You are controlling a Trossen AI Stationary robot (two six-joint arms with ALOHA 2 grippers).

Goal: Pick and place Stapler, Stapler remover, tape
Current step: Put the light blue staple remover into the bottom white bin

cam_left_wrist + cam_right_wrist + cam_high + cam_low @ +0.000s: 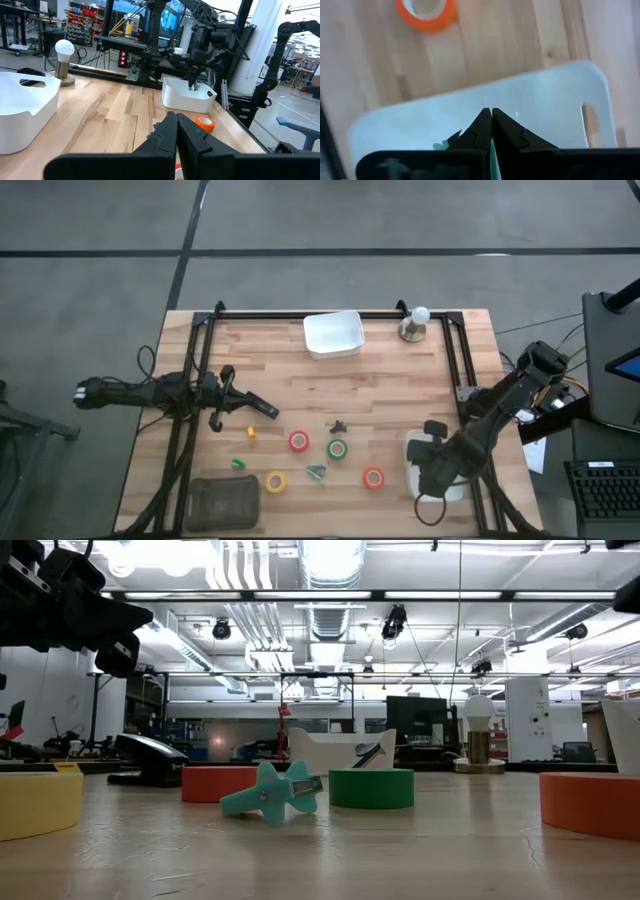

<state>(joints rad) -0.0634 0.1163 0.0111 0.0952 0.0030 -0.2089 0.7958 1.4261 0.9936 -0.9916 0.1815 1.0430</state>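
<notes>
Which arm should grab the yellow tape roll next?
Probably left. The yellow tape roll lies on the left gripper's half of the table; the right gripper hangs shut above the white bin, farther away.

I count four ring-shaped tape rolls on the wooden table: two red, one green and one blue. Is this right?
Not quite. There is no blue roll; the fourth ring-shaped tape roll is yellow. The high view shows it on the wooden table near the front edge, with the two red rolls and the green roll farther right. The rest is correct: four rolls in all.
</notes>
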